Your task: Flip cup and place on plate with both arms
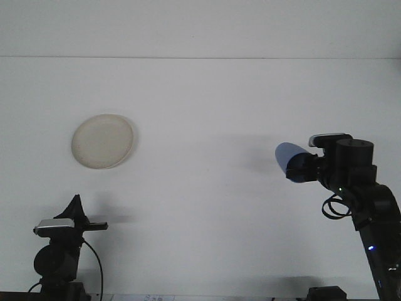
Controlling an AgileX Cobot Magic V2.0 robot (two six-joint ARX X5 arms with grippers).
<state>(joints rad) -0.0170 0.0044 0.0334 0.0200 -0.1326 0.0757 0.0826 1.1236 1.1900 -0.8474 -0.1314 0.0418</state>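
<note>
Across the front view, a plain white bench [207, 207] is filling nearly the whole frame, meeting a pale wall along a faint line near the top. At upper left, a round, cream, shallow plate [103, 140] is lying flat on it. At right of centre, the right claw [299, 168] is gripping a smooth blue cup [287, 156], tipped sideways in the air, well apart from the plate. At lower left, the left claw [76, 207] is pointing roughly level; whether it is apart or together I cannot tell.
</note>
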